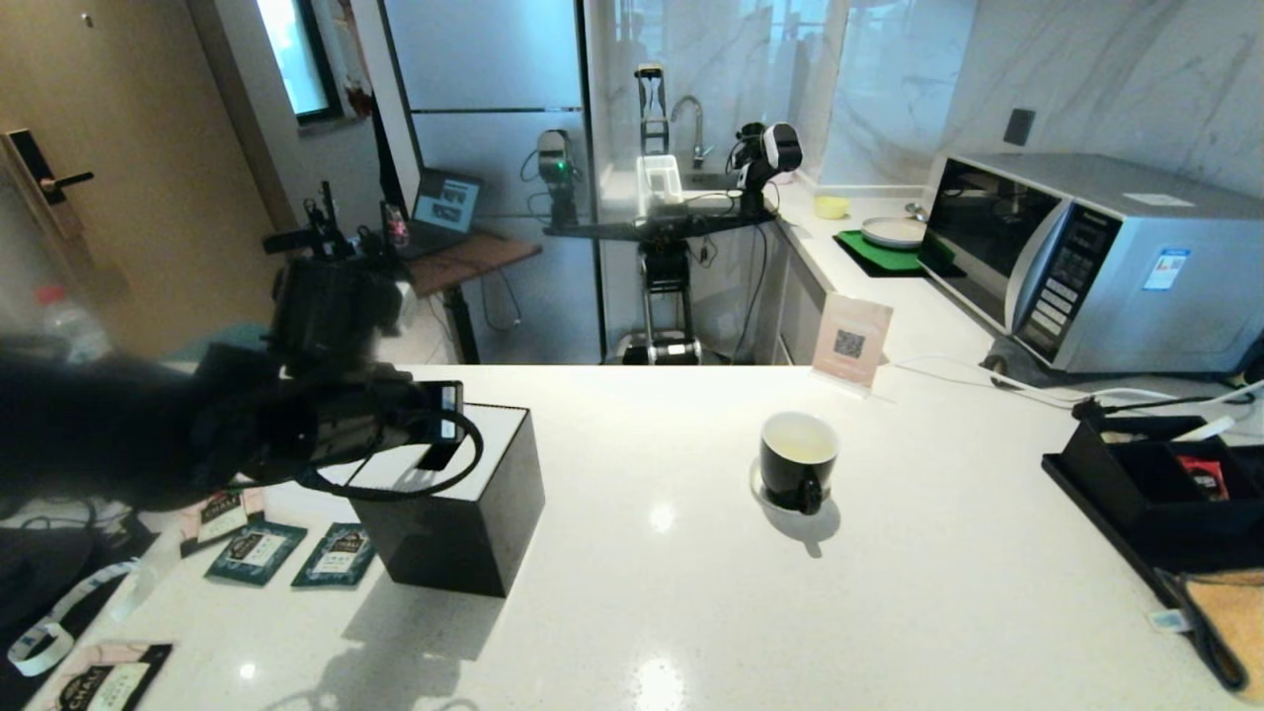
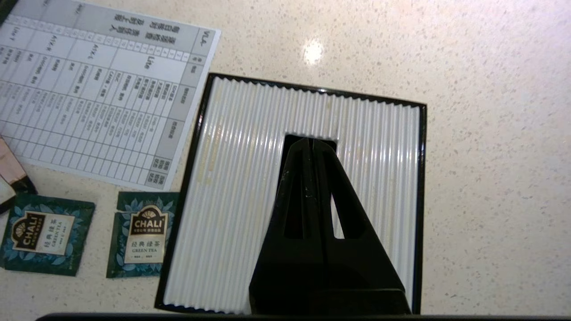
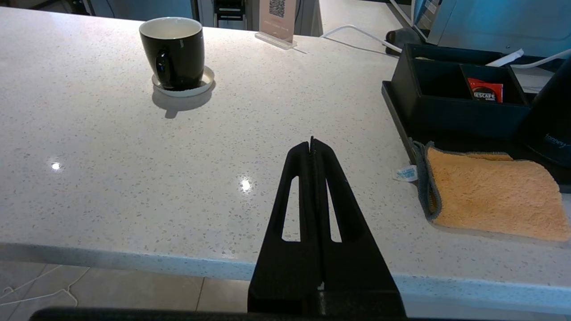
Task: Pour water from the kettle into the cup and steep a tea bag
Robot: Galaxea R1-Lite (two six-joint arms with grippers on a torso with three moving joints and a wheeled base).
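The cup (image 1: pixel 798 464) is a glossy black mug with a white inside, standing on a small white saucer (image 3: pixel 203 84) mid-counter, handle toward me. Whether it holds water I cannot tell. The kettle (image 3: pixel 553 120) shows only as a matte black rounded body past the orange cloth, at the counter's right end. The tea bag is out of view. My left gripper (image 2: pixel 311 141) is shut and empty, hovering over the slot of the black tissue box (image 1: pixel 454 504) at the left. My right gripper (image 3: pixel 312 141) is shut and empty, low over the counter's front edge.
Teal tea sachets (image 1: pixel 257 551) and a printed sheet (image 2: pixel 89 89) lie left of the tissue box. A black organiser tray (image 1: pixel 1145 474), an orange cloth (image 3: pixel 490 196) and a microwave (image 1: pixel 1086 257) fill the right side. A QR sign (image 1: pixel 851 341) stands behind the cup.
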